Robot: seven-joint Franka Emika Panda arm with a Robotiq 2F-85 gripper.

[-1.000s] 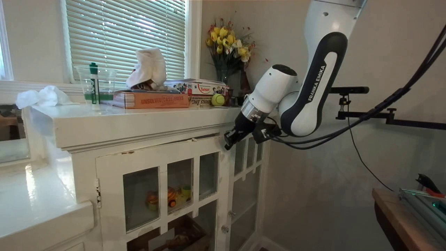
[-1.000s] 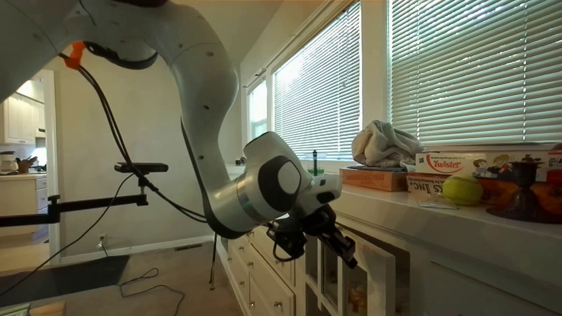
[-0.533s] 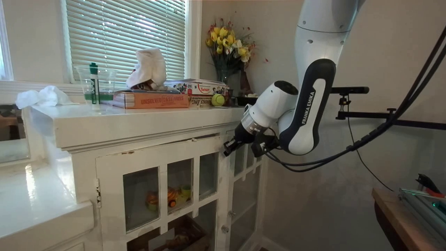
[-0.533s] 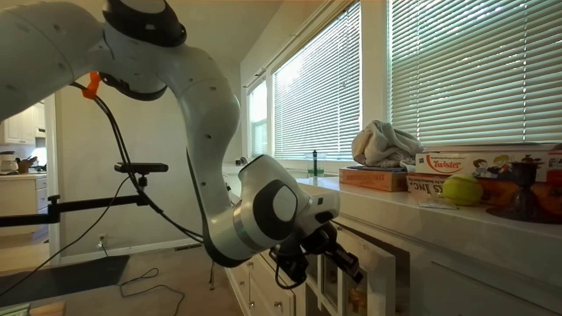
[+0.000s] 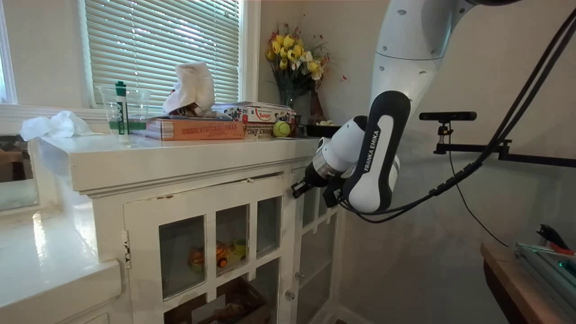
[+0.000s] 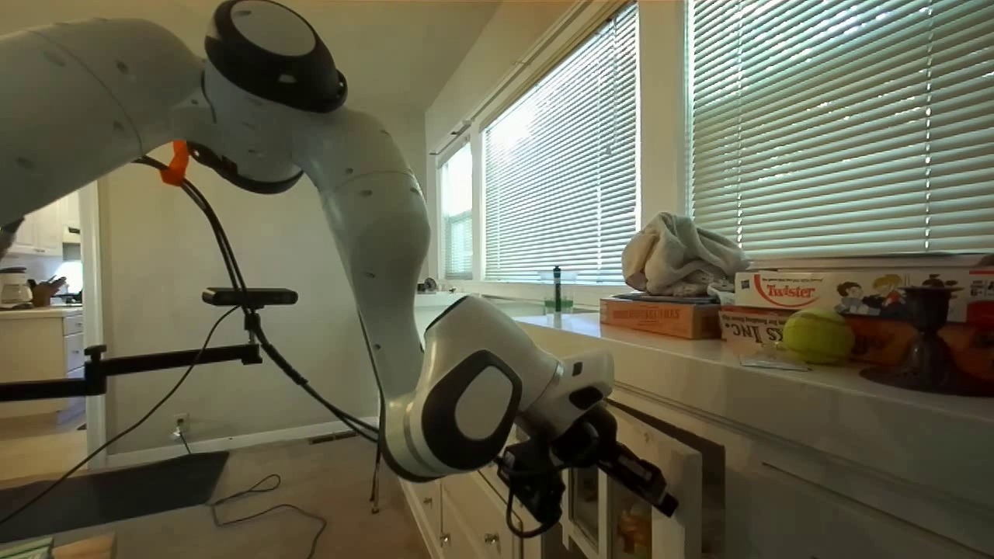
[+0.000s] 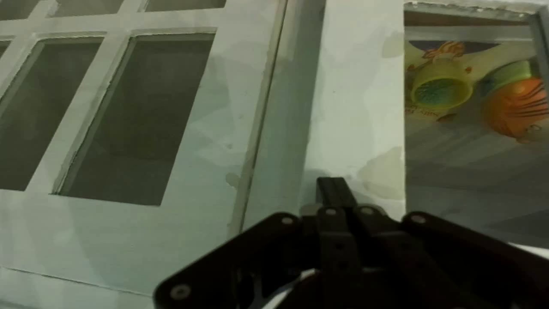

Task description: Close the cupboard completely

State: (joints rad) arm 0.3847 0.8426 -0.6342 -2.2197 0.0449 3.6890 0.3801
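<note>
The white cupboard (image 5: 193,157) has a flat top and doors with small glass panes. Its nearer door (image 5: 144,225) stands ajar; a dark gap (image 6: 713,485) shows beside the door's free edge (image 6: 685,473) in an exterior view. The farther door (image 5: 310,252) looks shut in its frame. My gripper (image 5: 297,191) is shut and empty, pointing at the upper free-edge strip of the ajar door; it also shows in an exterior view (image 6: 662,494). In the wrist view the closed fingertips (image 7: 336,191) lie over that white strip (image 7: 360,94). Whether they touch it I cannot tell for sure.
On the cupboard top are an orange book (image 5: 202,129), game boxes, a tennis ball (image 5: 281,129), a cloth (image 5: 191,87), a cup with a marker (image 5: 121,108) and a dark candle holder (image 6: 928,341). Toys (image 7: 441,86) sit behind the door's glass.
The arm has lowered, and the gripper has moved down and toward the ajar door's free edge. The door edge has shifted at most very slightly. The gripper stays shut.
</note>
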